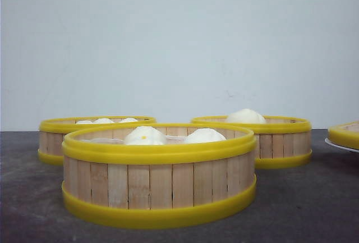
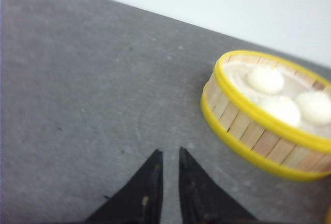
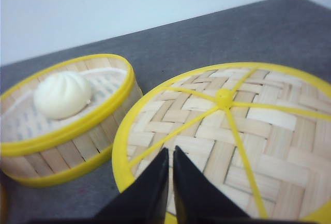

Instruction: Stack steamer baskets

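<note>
Nothing was stacked yet: three steamer baskets were spread on the grey worktop (image 1: pixel 314 209), the nearest basket (image 1: pixel 160 173) up front, the left basket (image 1: pixel 53 136) and right basket (image 1: pixel 280 139) behind. They'd probably be handled as light but rigid, best gripped by the glossy rim, kept level for the buns (image 1: pixel 145 136). Left gripper (image 2: pixel 168 154) and right gripper (image 3: pixel 170 151) jaws were nearly closed, nothing held.

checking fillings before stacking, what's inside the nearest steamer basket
Two white buns show above the rim of the nearest steamer basket, one with a yellow dot. Its wall hides the basket floor and anything lower.
</note>
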